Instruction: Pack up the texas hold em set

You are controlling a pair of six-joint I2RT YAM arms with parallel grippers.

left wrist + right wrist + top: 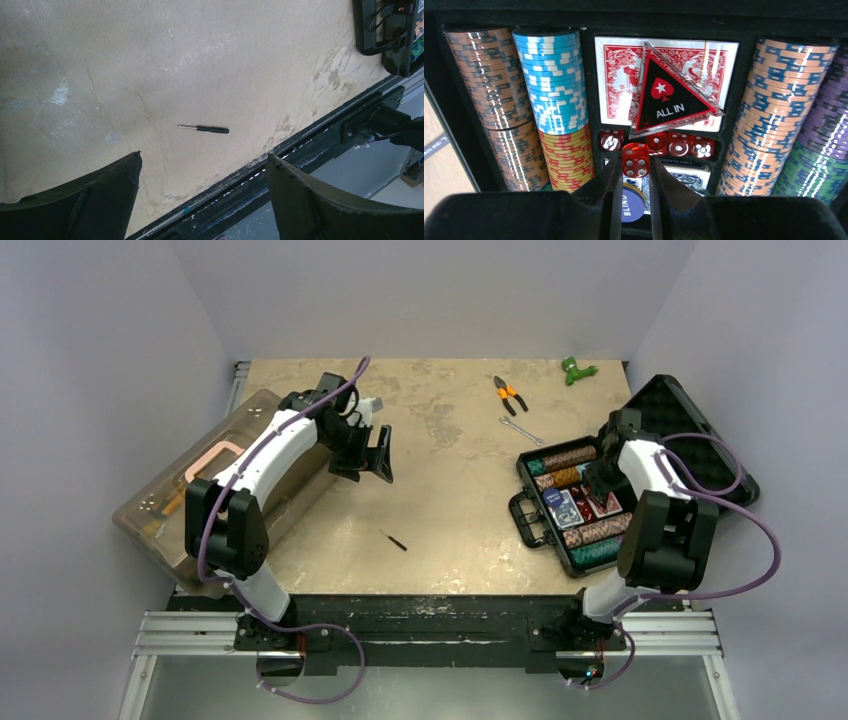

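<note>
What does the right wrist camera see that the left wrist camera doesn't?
Only the right wrist view shows the inside of the set: chip stacks, a red card deck, the ALL IN triangle, a row of red dice, and one red die pinched in the right jaws. Only the left wrist view shows the small black screwdriver lying alone on the table, and the left jaws wide apart, holding nothing. Both show part of the black case and some tan tabletop.

- Beige mottled table [440,440].
- Translucent brown toolbox [160,505] at its left edge.
- Small black screwdriver [395,540] near the front.
- Orange-handled pliers [508,393], wrench [521,431] and green object [577,370] toward the back.
- Open black case [672,405] at the right.
</note>
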